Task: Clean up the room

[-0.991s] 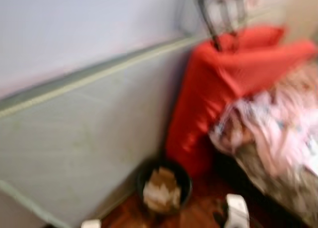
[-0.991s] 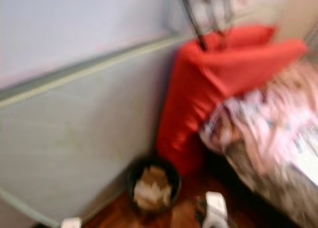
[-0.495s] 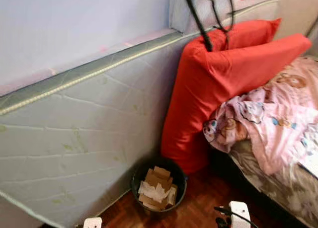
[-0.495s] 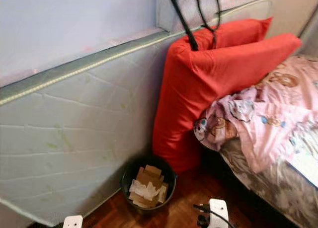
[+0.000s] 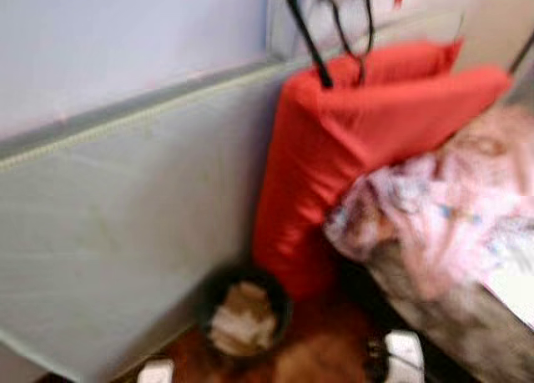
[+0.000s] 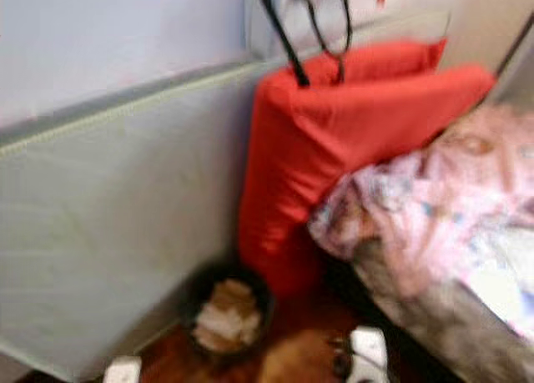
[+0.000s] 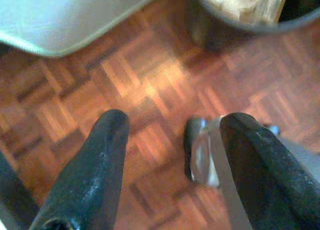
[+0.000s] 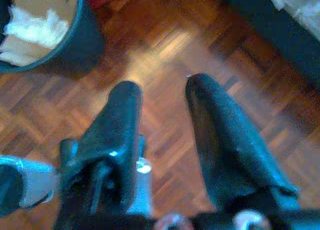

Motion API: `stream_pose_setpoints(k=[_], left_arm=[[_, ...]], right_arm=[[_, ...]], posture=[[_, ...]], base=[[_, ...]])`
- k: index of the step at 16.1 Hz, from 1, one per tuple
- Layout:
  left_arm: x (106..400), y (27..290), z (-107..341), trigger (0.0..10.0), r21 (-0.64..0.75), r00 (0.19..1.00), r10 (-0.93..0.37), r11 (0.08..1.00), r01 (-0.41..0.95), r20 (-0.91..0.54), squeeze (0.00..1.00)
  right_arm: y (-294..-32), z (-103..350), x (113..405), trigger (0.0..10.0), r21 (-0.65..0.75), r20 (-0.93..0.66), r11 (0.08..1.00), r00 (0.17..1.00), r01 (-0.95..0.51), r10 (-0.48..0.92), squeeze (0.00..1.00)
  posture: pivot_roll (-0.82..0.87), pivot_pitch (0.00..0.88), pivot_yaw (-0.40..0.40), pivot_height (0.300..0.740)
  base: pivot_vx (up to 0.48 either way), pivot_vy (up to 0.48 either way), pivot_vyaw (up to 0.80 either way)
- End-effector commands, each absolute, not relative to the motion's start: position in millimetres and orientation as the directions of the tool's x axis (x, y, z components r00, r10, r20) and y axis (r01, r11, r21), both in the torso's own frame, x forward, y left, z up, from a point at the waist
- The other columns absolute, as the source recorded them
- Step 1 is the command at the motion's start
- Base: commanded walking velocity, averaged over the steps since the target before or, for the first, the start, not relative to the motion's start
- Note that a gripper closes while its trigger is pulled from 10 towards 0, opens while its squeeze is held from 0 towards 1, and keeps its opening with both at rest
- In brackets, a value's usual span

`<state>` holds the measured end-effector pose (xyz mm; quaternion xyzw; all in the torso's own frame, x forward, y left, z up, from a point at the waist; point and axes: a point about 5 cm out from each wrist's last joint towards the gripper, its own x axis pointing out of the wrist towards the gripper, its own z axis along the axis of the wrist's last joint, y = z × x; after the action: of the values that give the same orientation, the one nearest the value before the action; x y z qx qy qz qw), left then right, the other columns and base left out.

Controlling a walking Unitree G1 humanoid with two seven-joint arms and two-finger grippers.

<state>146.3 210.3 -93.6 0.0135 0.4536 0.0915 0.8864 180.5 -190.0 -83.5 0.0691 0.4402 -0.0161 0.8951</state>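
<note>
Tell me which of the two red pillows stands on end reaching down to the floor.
The front long red pillow, running down beside the dark round waste bin. The other red pillow sits behind it, high against the upright mattress.

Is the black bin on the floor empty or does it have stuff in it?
It has stuff in it: the black bin stands upright holding cardboard and paper scraps close to its rim.
</note>
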Motion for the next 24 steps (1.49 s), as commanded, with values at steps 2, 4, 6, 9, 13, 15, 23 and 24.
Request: stream_pose_setpoints(k=[2,4,6,9,13,15,23,24], left_arm=[[228.2,195.0,-58.3,10.0,0.03,0.672,0.075,0.996,-0.079,-0.737,0.0],[228.3,195.7,-58.1,10.0,0.03,0.672,0.075,0.996,-0.079,-0.737,0.0],[228.6,195.7,-57.9,10.0,0.03,0.672,0.074,0.997,-0.078,-0.737,0.0],[228.8,195.8,-57.8,10.0,0.03,0.672,0.074,0.997,-0.076,-0.736,0.0],[228.8,196.2,-57.7,10.0,0.031,0.672,0.073,0.997,-0.075,-0.737,0.0],[228.9,196.1,-57.7,10.0,0.031,0.672,0.073,0.997,-0.074,-0.737,0.0],[228.5,195.2,-58.2,10.0,0.025,0.667,0.069,0.997,-0.076,-0.742,0.0],[228.6,195.3,-58.2,10.0,0.026,0.667,0.07,0.997,-0.076,-0.742,0.0]], right_arm=[[-199.8,-54.0,233.1,10.0,0.158,-0.709,0.957,0.702,0.243,-0.061,0.0],[-199.2,-54.0,233.3,10.0,0.16,-0.709,0.955,0.702,0.249,-0.064,0.0],[-199.2,-53.8,233.5,10.0,0.161,-0.708,0.955,0.703,0.25,-0.065,0.0],[-199.0,-53.7,233.7,10.0,0.162,-0.708,0.955,0.704,0.248,-0.063,0.0],[-198.2,-53.8,233.9,10.0,0.164,-0.709,0.957,0.703,0.239,-0.054,0.0],[-198.2,-53.8,233.9,10.0,0.164,-0.709,0.957,0.703,0.239,-0.054,0.0],[-198.8,-53.7,233.9,10.0,0.164,-0.711,0.958,0.701,0.235,-0.05,0.0],[-198.7,-53.7,233.9,10.0,0.163,-0.711,0.958,0.701,0.235,-0.05,0.0]], posture=[[0.05,0.0,-0.09,0.74],[0.05,0.0,-0.086,0.74],[0.05,0.0,-0.086,0.74],[0.05,0.0,-0.085,0.74],[0.05,0.002,-0.083,0.74],[0.05,0.002,-0.083,0.74],[0.05,0.005,-0.086,0.74],[0.04,0.005,-0.085,0.74]], base=[[0.0,-0.319,0.0],[0.0,-0.317,0.0],[0.0,-0.322,0.0],[0.0,-0.321,0.0],[0.0,-0.324,0.0],[0.0,-0.324,0.0],[0.0,-0.163,0.0],[0.0,0.0,0.0]])
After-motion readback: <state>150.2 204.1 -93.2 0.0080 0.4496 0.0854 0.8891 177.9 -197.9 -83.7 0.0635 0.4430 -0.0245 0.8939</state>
